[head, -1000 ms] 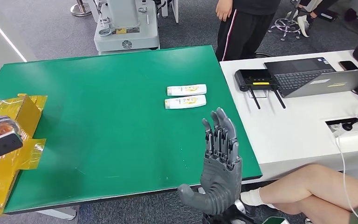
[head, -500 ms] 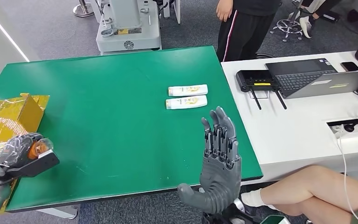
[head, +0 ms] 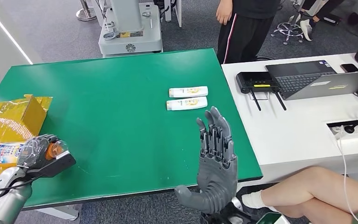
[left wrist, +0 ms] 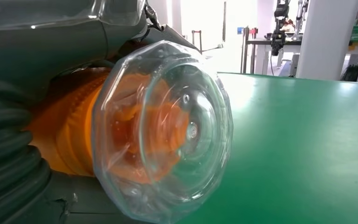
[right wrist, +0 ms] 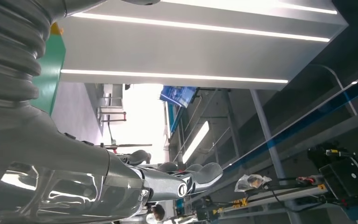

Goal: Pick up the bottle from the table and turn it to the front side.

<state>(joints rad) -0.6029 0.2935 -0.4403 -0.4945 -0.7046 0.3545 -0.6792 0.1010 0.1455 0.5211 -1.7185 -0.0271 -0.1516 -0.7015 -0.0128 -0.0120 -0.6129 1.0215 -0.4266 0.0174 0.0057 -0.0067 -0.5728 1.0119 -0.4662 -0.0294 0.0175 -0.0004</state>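
**Bottle in left hand at the worktop's near-left corner: slip and collision risks**

Left hand [head: 38, 150] is gripping the bottle [head: 9, 153] around its neck end; the bottle is lying roughly level, orange cap [left wrist: 163, 130] under a clear dome pointing toward the middle of the green worktop [head: 121, 93], labelled body pointing outward over the yellow taped box [head: 14, 116]; in the left wrist view the fingers [left wrist: 9, 154] are wrapping the orange collar just behind the dome.

Right hand [head: 214, 163] is standing upright with fingers apart and holding nothing, over the worktop's near edge; well apart from the bottle.

Risks, as judgement:
- grip is sitting at one end, so most of the bottle's weight is hanging outside the hand; turning the wrist to bring the front round is likely to lever the body downward and let it slide out;
- the clear dome looks smooth; any finger riding onto it is gaining little hold;
- the body is passing near the box; a wide rotation could be knocking it against the cardboard;
- which face of the label is showing is too small to tell, so over- or under-turning is possible;
- two white bottles [head: 188, 97] are lying side by side well apart; a person's legs [head: 307, 186] are sitting near the right hand, so a sweep of that arm is carrying some contact risk.
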